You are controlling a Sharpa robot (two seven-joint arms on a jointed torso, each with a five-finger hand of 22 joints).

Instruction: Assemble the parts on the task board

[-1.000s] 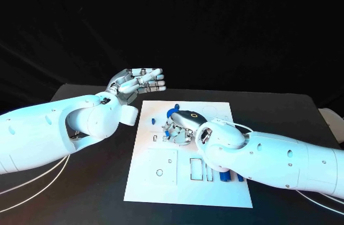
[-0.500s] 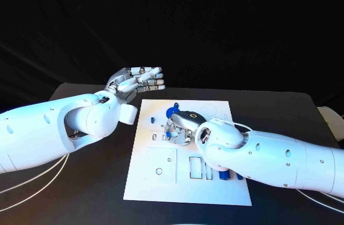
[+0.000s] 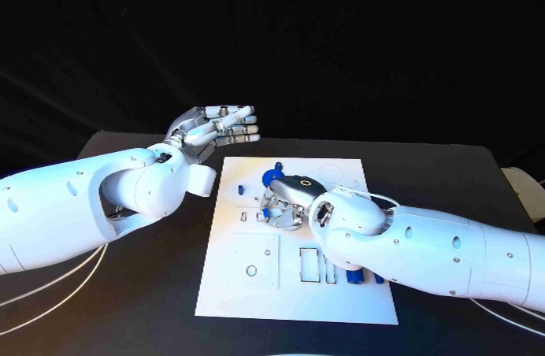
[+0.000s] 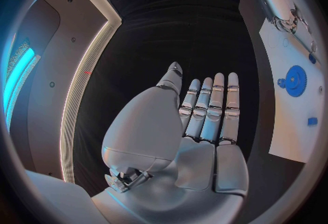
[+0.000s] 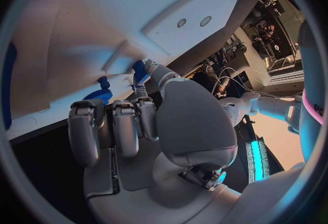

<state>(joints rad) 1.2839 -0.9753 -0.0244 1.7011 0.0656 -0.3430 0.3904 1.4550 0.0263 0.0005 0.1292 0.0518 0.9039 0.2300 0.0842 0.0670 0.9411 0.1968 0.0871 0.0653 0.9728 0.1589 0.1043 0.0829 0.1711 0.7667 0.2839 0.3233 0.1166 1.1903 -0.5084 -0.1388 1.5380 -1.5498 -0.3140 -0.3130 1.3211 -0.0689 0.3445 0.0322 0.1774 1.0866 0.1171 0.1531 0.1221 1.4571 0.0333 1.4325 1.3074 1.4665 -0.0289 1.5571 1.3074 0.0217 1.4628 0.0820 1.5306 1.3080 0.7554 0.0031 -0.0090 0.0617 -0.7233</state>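
Two hands you can see: left hand [image 3: 216,127] up, fingers straight and close together, holding nothing; right hand [image 3: 288,200] pinches a small blue part [image 5: 140,71] on the white task board [image 3: 244,293].

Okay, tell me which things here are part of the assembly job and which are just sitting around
Part of the job:
task board
blue gear
blue part pinched by the right hand
blue parts at the board's right edge
small blue piece

Just there:
black table
left hand, raised off the table, holding nothing
cables on the table
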